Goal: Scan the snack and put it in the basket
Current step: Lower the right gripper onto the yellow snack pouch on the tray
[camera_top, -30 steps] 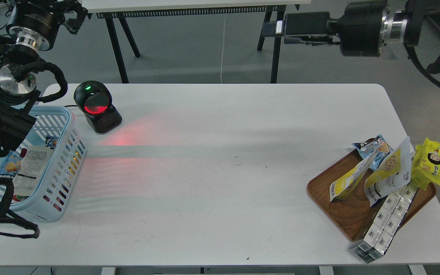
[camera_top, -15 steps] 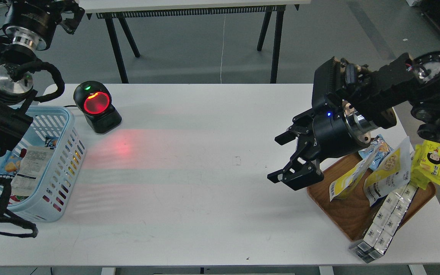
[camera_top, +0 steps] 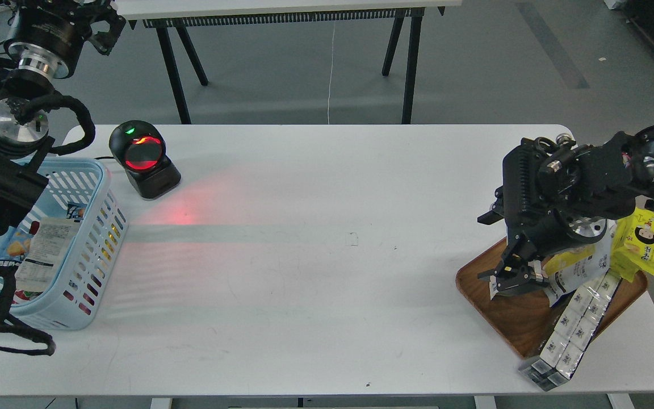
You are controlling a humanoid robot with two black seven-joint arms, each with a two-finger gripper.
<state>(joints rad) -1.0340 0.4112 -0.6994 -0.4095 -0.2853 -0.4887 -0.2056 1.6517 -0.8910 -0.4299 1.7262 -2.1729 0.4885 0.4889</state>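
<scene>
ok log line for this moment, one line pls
phase: reach | right gripper: over tray, at snack, grip unclear | left gripper: raised | basket: snacks inside

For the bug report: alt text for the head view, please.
The right gripper reaches down over the snack on a wooden tray at the white table's right end. A red-lit scanner and the basket sit far left.

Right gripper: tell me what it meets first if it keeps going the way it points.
Likely the snack on the wooden tray: the right gripper points down over it. Depth is unclear.
</scene>
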